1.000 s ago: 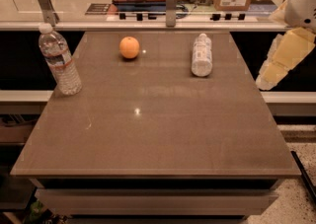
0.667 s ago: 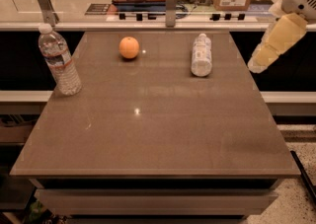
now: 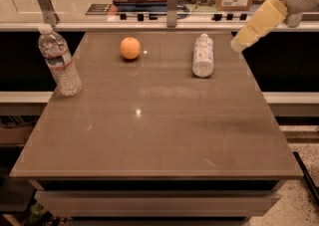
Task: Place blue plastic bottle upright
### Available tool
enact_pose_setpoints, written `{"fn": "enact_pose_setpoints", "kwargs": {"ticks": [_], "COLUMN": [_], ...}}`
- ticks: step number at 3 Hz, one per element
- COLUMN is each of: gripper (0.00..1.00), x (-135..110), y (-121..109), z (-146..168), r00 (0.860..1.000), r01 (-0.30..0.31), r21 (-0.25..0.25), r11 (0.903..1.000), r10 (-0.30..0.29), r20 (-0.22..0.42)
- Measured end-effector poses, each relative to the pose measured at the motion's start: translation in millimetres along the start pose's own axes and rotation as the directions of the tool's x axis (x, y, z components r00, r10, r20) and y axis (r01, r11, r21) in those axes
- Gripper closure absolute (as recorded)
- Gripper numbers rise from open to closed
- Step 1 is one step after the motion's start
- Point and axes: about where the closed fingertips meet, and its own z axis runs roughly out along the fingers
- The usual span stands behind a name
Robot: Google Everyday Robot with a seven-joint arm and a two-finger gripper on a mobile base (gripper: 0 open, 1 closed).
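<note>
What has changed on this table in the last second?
Only the end effector moved. It swung in from beside the table toward the lying blue plastic bottle, touching nothing. That bottle, the orange and the standing water bottle stayed put.

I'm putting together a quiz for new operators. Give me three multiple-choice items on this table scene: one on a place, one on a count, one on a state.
1. Where is the gripper?
A. By the far right corner of the brown table
B. On the orange fruit
C. At the table's left edge

2. How many plastic bottles are on the table?
A. One
B. Two
C. Three

3. How is the small clear plastic bottle with the pale label placed?
A. Standing upright
B. Lying on its side
C. Held in the air

Answers:
1 A: the gripper hangs at that corner, apart from every object.
2 B: there is the small bottle and a taller clear bottle with a reddish label, which stands at the left.
3 B: its length rests flat on the tabletop.
</note>
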Motion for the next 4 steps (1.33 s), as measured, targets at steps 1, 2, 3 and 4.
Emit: {"fn": "enact_pose_setpoints", "kwargs": {"ticks": [1, 2, 3, 4], "gripper": [0.0, 0.0, 0.0, 0.0], "x": [-5, -3, -1, -1], "y": [-6, -9, -10, -10], "z": [12, 26, 27, 27], "r00": [0.989, 0.962, 0.938, 0.938], "r01": [-0.138, -0.254, -0.329, -0.33], "r21": [0.072, 0.167, 0.179, 0.178], "r11": [0.9877, 0.9527, 0.9272, 0.9271], "r10": [0.141, 0.266, 0.342, 0.343], "r20": [-0.035, -0.056, -0.047, -0.047]}}
